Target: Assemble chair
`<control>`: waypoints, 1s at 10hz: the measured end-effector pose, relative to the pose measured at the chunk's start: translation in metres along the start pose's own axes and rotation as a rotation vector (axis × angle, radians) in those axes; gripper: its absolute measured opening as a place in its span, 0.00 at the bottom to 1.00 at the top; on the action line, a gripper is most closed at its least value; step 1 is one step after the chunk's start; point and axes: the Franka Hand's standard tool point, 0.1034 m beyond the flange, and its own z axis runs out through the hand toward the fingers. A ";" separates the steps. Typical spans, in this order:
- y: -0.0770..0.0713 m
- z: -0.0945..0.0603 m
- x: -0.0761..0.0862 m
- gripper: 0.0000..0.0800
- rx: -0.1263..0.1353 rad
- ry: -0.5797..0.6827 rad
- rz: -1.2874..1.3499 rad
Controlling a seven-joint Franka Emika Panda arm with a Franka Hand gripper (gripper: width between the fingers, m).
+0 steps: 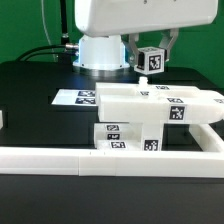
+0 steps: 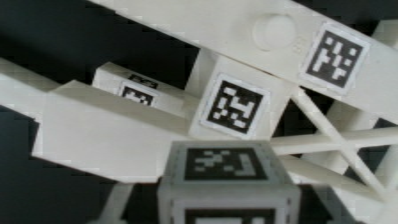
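Block (image 1: 150, 62) in hand (image 1: 150, 52), chair (image 1: 150, 108) below

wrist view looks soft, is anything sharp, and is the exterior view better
wrist view: the chair's middle tag is readable but soft, the tagged block nearest the lens blurriest; exterior view: sharper, and the white arm overhead still shows grey shading

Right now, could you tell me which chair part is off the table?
The small block, held up in the jaws; the other parts sit together on the table.
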 end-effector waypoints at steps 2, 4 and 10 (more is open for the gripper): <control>0.005 0.007 0.003 0.36 -0.002 -0.004 -0.002; 0.003 0.016 0.006 0.36 -0.016 0.015 -0.004; -0.003 0.024 0.006 0.36 -0.011 0.009 0.011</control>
